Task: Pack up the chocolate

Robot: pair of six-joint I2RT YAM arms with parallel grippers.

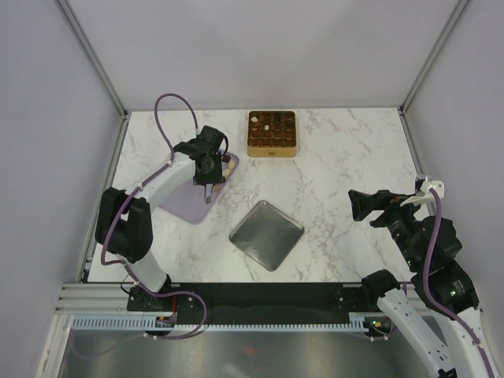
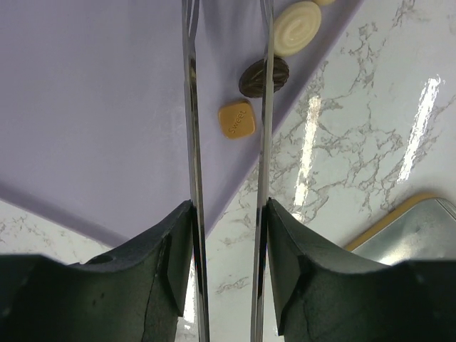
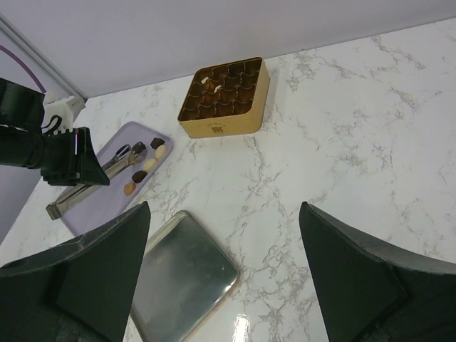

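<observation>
The left gripper was clamped on tongs, whose blades reached out over the board. A tan piece lay between the blades, touching neither. One blade crossed a dark piece (contact impossible to tell), and a cream piece sat just beyond, all near the board's edge. More chocolate lay in the tin at the far side of the table. The right gripper hung above the table, fingers spread wide and empty, near the lid.
</observation>
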